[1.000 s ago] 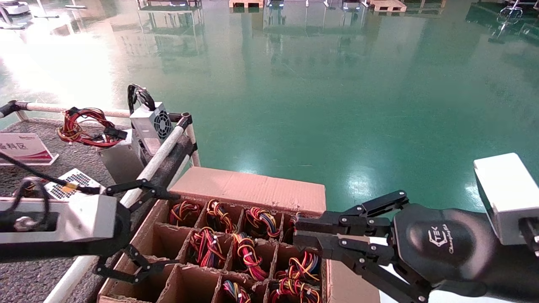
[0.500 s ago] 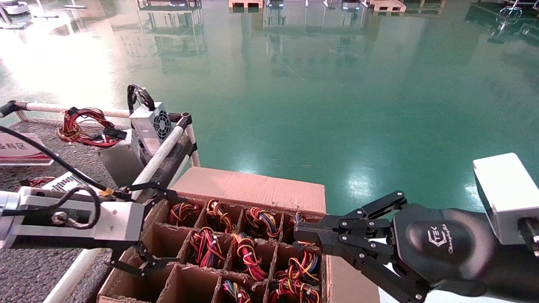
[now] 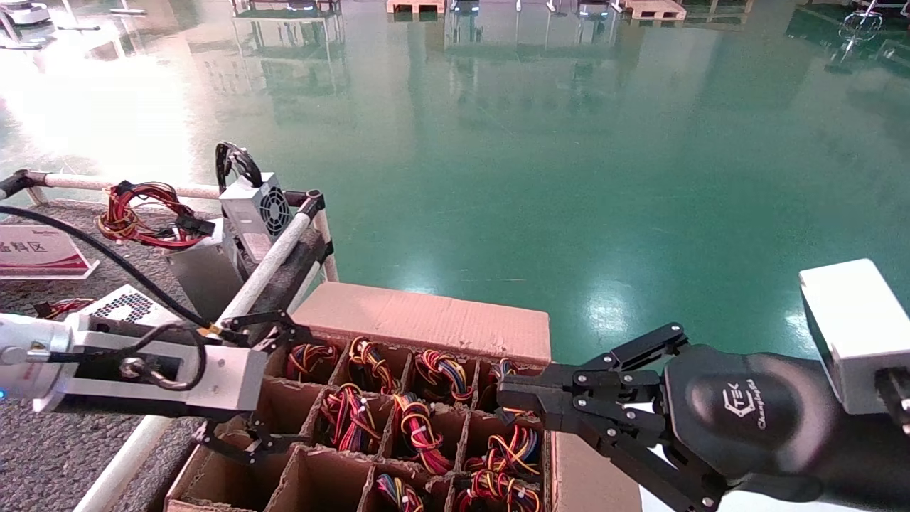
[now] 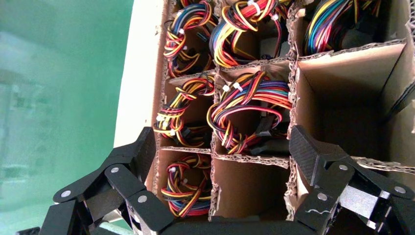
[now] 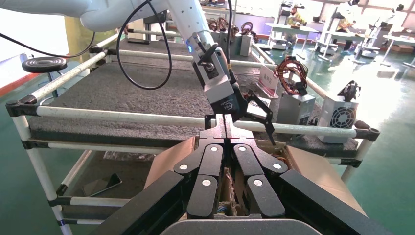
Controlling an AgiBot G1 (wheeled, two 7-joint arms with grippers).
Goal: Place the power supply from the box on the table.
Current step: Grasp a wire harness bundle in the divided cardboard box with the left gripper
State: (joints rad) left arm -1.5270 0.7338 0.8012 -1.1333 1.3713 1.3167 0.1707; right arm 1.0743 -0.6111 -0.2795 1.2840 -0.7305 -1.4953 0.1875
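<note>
1. Your table [image 3: 43, 434] is the grey speckled mat on your left, edged by a white pipe rail [image 3: 266, 267] with black joints; beyond it lies a glossy green floor [image 3: 569, 178] that mirrors the room.
2. Your box [image 3: 426, 320] sits just beside the table's rail, its flap folded back on the far side, its cardboard grid of cells mostly packed with coloured wire bundles [image 3: 419, 427].
3. You see only wire bundles in the filled cells; the power supply bodies beneath them are hidden, so which one is yours cannot be told.
4. On the table stand a fan-grille unit [image 3: 256, 210] with a black cable loop, a plain silver unit [image 3: 202, 267] next to it topped by a red wire coil [image 3: 138, 213], a perforated unit [image 3: 128, 306], and a red-and-white sign [image 3: 35, 249].
5. Your left gripper [image 3: 266, 387] hangs over the box's left-hand cells with its jaws spread wide and nothing between them; the left wrist view shows wire-filled and bare cells directly below.
6. Your right gripper [image 3: 508, 398] hovers over the box's right edge, jaws pressed together and holding nothing.
</note>
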